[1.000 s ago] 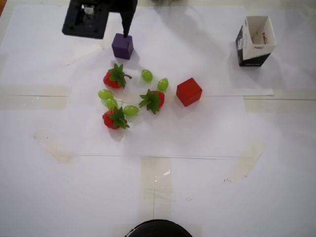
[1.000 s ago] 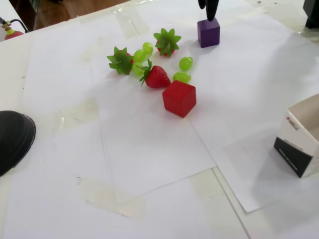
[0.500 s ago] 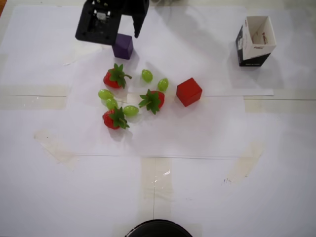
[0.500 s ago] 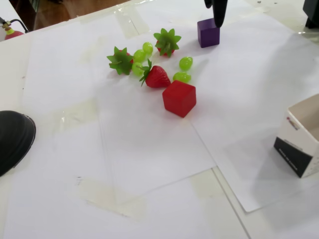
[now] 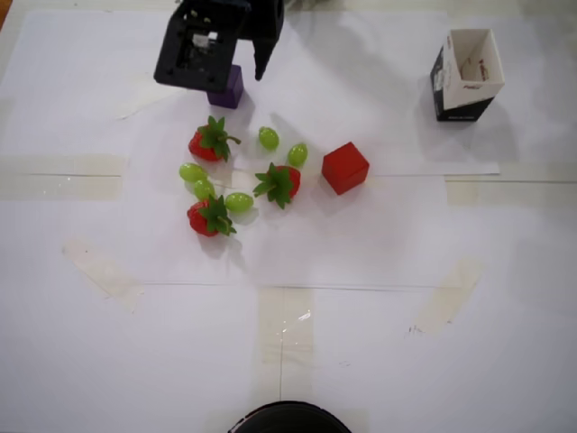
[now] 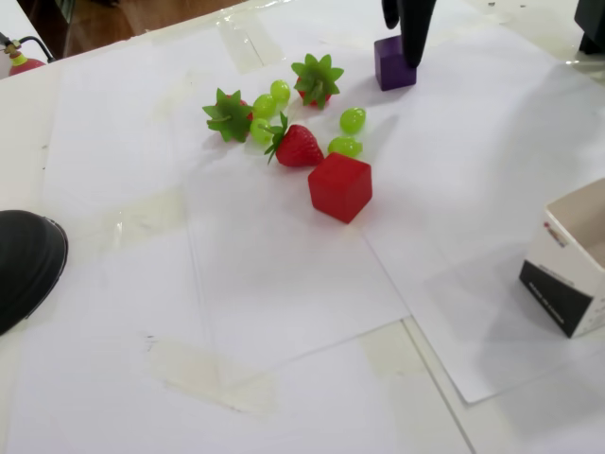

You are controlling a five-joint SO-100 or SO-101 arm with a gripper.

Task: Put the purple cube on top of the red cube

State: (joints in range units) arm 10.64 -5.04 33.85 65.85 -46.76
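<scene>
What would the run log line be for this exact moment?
phase: reaching | gripper: open, straddling purple cube | purple cube: on paper | red cube: bare, apart from fruit | stack: not done

White paper-covered table [image 5: 379, 343]: purple cube [image 5: 228, 91], red cube [image 5: 344, 168], strawberries, grapes, carton [image 5: 465, 74].

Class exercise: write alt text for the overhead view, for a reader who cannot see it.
A black gripper straddles the purple cube near the top edge, partly hiding it. Below lie three strawberries and green grapes, with the red cube to their right.
</scene>
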